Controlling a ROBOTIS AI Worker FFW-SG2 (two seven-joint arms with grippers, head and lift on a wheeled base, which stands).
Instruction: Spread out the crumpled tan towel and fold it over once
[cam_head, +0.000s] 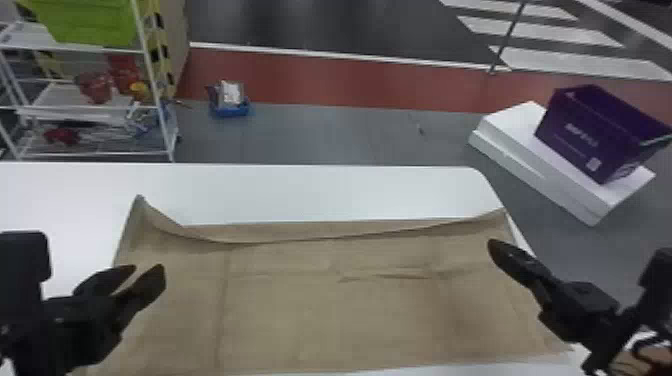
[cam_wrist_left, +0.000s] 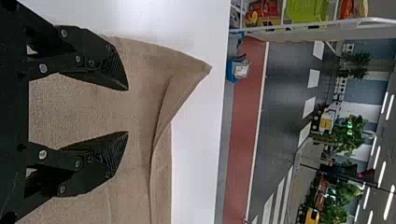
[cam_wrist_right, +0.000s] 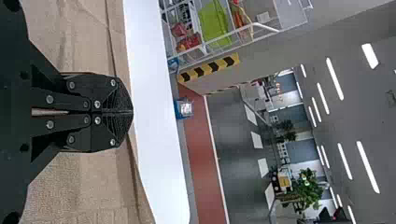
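Left tool (cam_head: 148, 268) hiding some towel (cam_head: 325, 310) here! Tabletop (cam_head: 310, 192) cut off at head view's left, red items (cam_head: 95, 87) all blurred!

Black arms (cam_head: 75, 325), blocky housings (cam_head: 22, 260) — silvery round screws (cam_wrist_left: 43, 153), tapering jaws — finely ridged

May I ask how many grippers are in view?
2: the left gripper, fingers open, above the left side of the tan towel; the right gripper, fingers shut, above its right side.

The black fingers (cam_wrist_left: 119, 110) stand apart above the tan towel (cam_wrist_left: 84, 105), whose pointed corner and curled edge lie on the white table (cam_wrist_left: 196, 126); a blue bin (cam_wrist_left: 230, 70) sits beyond.
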